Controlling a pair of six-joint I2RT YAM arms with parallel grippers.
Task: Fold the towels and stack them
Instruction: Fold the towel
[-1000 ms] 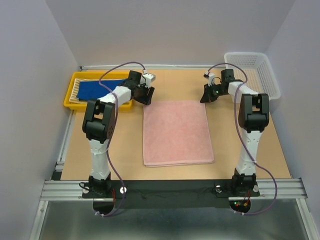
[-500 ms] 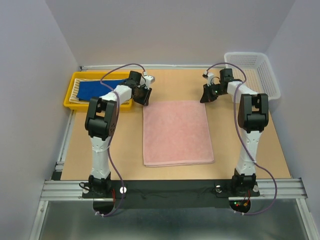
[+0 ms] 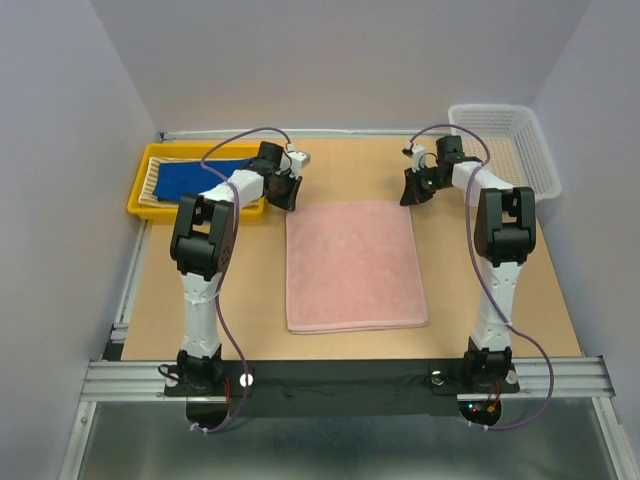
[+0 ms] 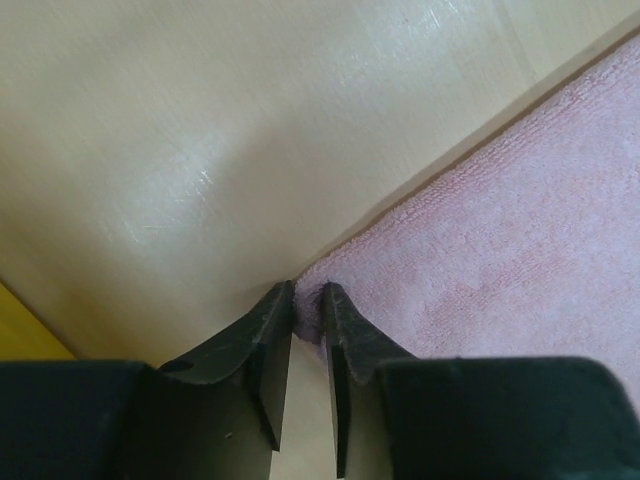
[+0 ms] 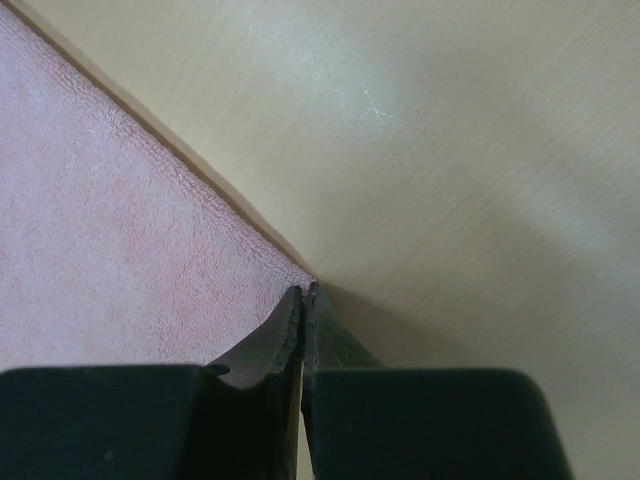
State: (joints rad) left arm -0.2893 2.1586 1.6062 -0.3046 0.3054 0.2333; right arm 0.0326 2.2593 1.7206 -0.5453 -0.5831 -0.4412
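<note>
1. The pink towel [image 3: 355,265] is a pale pink terry rectangle, spread flat and smooth in the middle of the table [image 3: 250,290]. Its long sides run away from the arms. Both far corners are between the gripper fingers, and the wrist views show a neat hemmed edge there.
2. The blue towel [image 3: 205,180] is solid royal blue and lies flat in the yellow tray [image 3: 195,210] at the far left, well apart from the pink towel.
3. The striped towel [image 3: 152,182], yellow and cream, lies under the blue towel in the same tray. Only its left and far edges show.
</note>
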